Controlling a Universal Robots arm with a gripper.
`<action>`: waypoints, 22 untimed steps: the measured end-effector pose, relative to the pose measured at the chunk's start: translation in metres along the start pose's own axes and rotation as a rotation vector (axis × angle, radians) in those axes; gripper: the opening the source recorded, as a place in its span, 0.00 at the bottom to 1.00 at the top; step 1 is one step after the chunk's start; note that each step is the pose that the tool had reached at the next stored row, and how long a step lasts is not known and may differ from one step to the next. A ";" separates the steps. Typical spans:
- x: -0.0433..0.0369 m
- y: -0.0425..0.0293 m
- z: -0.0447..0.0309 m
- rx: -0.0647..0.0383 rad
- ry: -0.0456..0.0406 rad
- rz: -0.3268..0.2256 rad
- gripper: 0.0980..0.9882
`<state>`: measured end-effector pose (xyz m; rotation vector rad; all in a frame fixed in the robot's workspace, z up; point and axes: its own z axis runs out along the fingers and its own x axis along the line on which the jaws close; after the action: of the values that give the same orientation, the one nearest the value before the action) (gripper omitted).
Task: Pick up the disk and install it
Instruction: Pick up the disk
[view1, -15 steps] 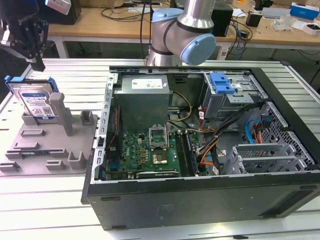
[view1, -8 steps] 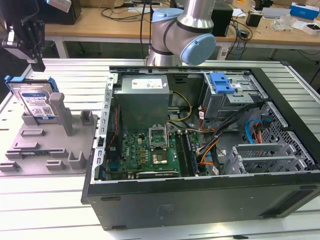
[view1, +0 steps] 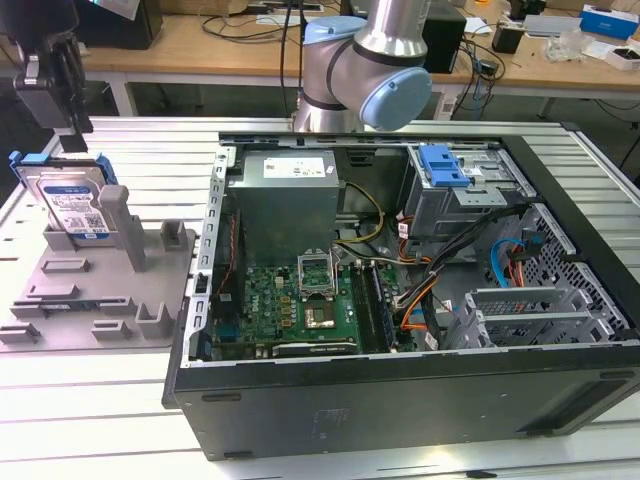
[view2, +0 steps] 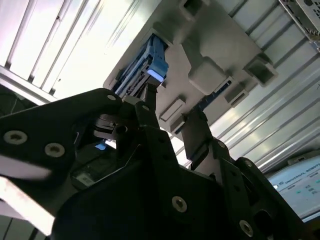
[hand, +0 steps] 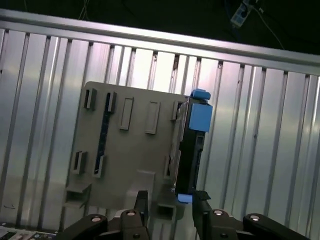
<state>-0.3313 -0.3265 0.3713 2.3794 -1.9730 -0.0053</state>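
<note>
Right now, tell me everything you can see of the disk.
The disk is a flat silver drive with a white-and-blue label, framed by a blue plastic caddy with tabs at its ends. It stands on edge, leaning slightly, in a slot of the gray holder at the exterior view's left, outside the computer case. The gripper, fingers open, hangs just above its top edge.

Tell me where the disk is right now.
The disk stands on edge in the grey holder at the exterior view's left, beside the open computer case, with the gripper close above it.
</note>
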 end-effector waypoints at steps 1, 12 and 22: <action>0.0000 0.0000 0.0002 0.001 0.0008 -0.018 0.43; -0.0044 -0.0009 0.0014 -0.002 -0.0018 0.069 0.43; -0.0329 0.0436 0.0112 0.001 -0.0013 0.069 0.43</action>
<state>-0.3806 -0.3027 0.3609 2.3115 -2.0548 -0.0029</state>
